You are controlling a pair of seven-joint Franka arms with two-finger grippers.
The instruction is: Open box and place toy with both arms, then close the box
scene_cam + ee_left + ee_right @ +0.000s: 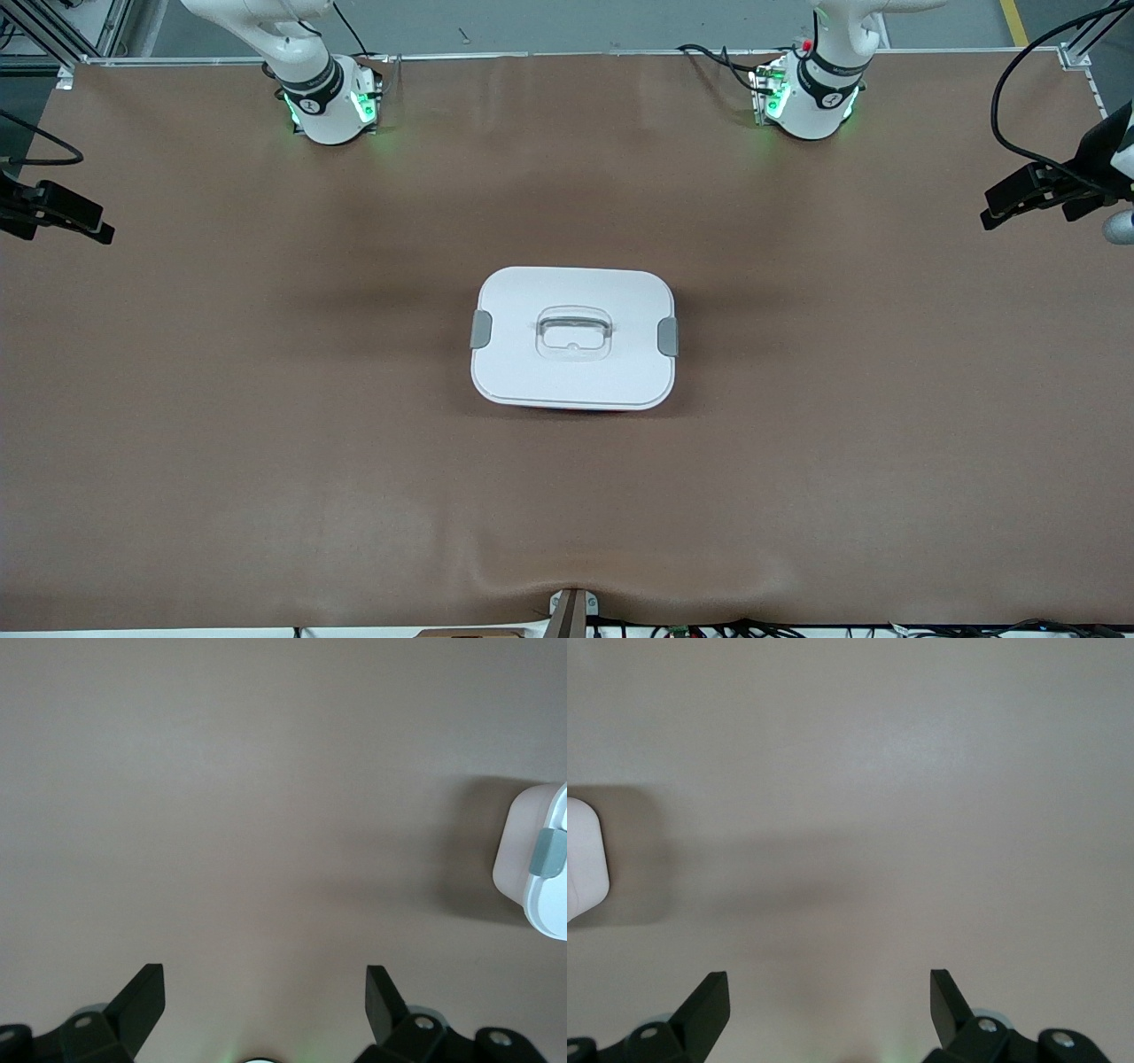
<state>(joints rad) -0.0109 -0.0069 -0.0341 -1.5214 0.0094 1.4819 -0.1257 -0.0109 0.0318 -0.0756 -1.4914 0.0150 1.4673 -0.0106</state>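
Note:
The box (pixel 574 338) stands shut in the middle of the brown table, its white lid on with a grey clip (pixel 481 329) at each end and a clear handle (pixel 575 330) in the centre. The toy is out of view. My left gripper (pixel 264 979) is open and empty, held over bare table, with one end of the box (pixel 532 859) and its grey clip (pixel 547 853) at the edge of the left wrist view. My right gripper (pixel 828 979) is open and empty over bare table, with a corner of the box (pixel 583 859) at the edge of its view. Both grippers show in the front view.
The right arm's base (pixel 328 102) and the left arm's base (pixel 811 97) stand at the table's back edge. My black grippers hang at the two ends of the table (pixel 53 213) (pixel 1054 190). A small mount (pixel 571 611) sits at the front edge.

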